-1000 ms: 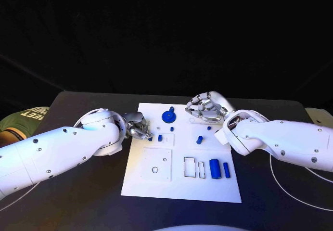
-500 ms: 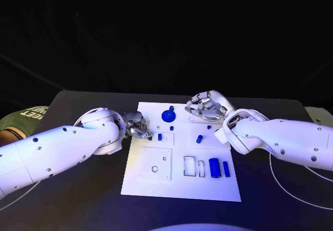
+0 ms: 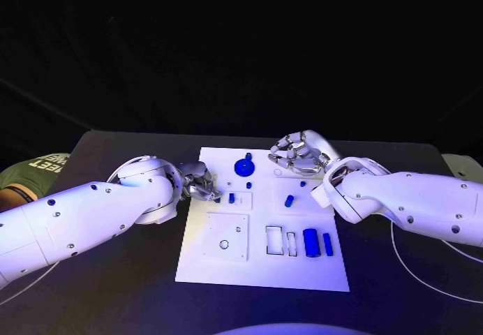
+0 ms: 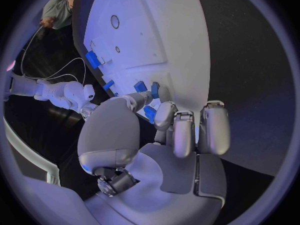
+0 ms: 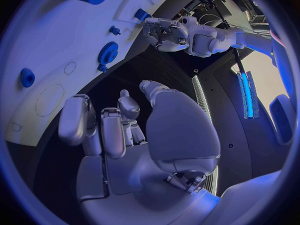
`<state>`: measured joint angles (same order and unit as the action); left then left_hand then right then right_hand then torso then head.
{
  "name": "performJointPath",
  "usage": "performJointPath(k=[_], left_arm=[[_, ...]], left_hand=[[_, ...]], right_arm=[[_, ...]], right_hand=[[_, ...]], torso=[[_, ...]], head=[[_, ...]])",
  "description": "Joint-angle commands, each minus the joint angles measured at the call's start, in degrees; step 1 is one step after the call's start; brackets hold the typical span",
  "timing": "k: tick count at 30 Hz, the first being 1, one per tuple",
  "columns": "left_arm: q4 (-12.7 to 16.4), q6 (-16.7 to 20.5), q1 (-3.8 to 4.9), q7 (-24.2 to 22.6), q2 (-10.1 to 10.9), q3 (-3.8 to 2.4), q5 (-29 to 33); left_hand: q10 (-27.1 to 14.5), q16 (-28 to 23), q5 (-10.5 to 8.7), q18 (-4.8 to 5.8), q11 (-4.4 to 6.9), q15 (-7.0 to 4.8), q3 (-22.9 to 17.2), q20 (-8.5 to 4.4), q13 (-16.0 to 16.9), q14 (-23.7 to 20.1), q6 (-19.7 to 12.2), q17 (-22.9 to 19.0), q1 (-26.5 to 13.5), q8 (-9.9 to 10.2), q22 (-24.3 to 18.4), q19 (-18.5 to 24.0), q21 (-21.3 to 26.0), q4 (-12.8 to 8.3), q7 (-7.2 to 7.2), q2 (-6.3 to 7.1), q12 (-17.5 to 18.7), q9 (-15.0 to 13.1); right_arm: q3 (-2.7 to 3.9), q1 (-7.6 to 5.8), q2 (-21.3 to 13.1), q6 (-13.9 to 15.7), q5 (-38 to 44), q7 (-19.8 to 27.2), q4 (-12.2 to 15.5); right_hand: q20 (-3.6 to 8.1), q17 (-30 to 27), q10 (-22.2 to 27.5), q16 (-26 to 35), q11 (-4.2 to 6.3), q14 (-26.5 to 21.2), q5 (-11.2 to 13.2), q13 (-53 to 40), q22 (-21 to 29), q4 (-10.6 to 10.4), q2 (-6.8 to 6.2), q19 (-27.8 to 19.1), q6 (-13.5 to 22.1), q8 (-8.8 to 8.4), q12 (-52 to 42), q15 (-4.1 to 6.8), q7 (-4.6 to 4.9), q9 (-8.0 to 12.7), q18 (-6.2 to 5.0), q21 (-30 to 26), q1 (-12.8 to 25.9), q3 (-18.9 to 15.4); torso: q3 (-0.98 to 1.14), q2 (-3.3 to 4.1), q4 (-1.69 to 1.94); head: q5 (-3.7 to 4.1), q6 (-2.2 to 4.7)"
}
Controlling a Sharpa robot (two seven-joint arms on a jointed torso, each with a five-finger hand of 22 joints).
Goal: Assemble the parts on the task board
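The white task board [image 3: 229, 269] lies in the middle of the black table. A blue gear [image 3: 243, 167] stands near its far edge, with small blue parts [image 3: 289, 202] behind the middle and a blue cylinder [image 3: 311, 243] at the near right. My left hand [image 3: 199, 183] hovers at the board's left edge with its fingers curled. In the left wrist view a small blue part [image 4: 150, 113] sits pinched between thumb and finger, beside two more blue parts [image 4: 140, 86]. My right hand [image 3: 298, 155] hovers over the board's far right corner, fingers curled in on nothing. The right wrist view shows the gear [image 5: 107, 52].
Rectangular slots [image 3: 275, 239] and a round hole [image 3: 223, 244] are cut in the board's near half. A thin white cable [image 3: 403, 265] loops on the table at the right. Bare black table lies in front of the board.
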<state>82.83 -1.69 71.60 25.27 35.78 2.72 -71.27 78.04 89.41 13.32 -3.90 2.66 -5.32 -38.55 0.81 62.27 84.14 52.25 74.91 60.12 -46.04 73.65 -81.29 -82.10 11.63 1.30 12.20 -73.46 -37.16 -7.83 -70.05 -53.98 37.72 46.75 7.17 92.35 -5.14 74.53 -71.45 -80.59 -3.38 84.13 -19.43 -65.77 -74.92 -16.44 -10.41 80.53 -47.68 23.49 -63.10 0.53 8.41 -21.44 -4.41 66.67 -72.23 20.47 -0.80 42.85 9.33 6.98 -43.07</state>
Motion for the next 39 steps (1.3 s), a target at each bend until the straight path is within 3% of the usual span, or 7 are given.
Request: performJointPath(k=[1,22,39], left_arm=[[0.2,-0.7,-0.12,0.0,-0.2,0.06,0.5],[0.2,-0.4,-0.12,0.2,-0.2,0.05,0.7],[0.3,-0.4,-0.11,0.4,-0.1,0.04,0.7]], left_hand=[[0.5,0.3,-0.29,0.4,0.0,-0.37,0.6,-0.03,0.1,5.7,0.4,14.3,-0.7,0.0,0.1,-0.6,-0.3,0.3,-0.08,0.04,-0.3,0.1],[1.0,0.5,-0.18,0.55,0.03,-0.42,3.7,-0.1,1.2,5.8,1.2,14.8,-2.7,0.3,0.9,-1.0,-0.6,4.0,-0.12,-0.21,-0.7,0.4],[1.1,0.5,-0.13,0.59,0.04,-0.42,4.0,-0.09,1.4,5.8,1.3,15.0,-2.9,0.3,1.1,-1.1,-0.7,4.4,-0.14,-0.36,-0.8,0.4]], right_arm=[[0.0,0.03,0.0,-0.1,0.3,0.5,0.1],[0.0,0.03,0.0,-0.1,0.3,0.5,0.1],[0.0,0.03,0.0,-0.1,0.3,0.6,0.0]], right_hand=[[0.1,0.1,-0.2,0.3,0.1,2.1,-0.3,0.1,-4.6,-0.1,0.01,0.4,0.0,0.26,-0.2,0.44,-0.25,0.1,-0.23,-0.3,0.5,0.1],[0.1,0.1,-0.2,0.3,0.1,2.1,-0.3,0.1,-4.6,-0.1,0.01,0.4,0.0,0.26,-0.2,0.44,-0.25,0.1,-0.23,-0.3,0.5,0.1],[0.1,0.1,-0.2,0.3,0.1,2.1,-0.3,0.1,-4.6,-0.1,0.01,0.4,0.0,0.26,-0.2,0.44,-0.25,0.1,-0.23,-0.3,0.5,0.1]], torso=[[-0.02,-0.02,0.0],[-0.05,0.01,0.04],[-0.05,0.02,0.08]], head=[[-0.01,-0.04],[0.1,-0.11],[0.12,-0.19]])
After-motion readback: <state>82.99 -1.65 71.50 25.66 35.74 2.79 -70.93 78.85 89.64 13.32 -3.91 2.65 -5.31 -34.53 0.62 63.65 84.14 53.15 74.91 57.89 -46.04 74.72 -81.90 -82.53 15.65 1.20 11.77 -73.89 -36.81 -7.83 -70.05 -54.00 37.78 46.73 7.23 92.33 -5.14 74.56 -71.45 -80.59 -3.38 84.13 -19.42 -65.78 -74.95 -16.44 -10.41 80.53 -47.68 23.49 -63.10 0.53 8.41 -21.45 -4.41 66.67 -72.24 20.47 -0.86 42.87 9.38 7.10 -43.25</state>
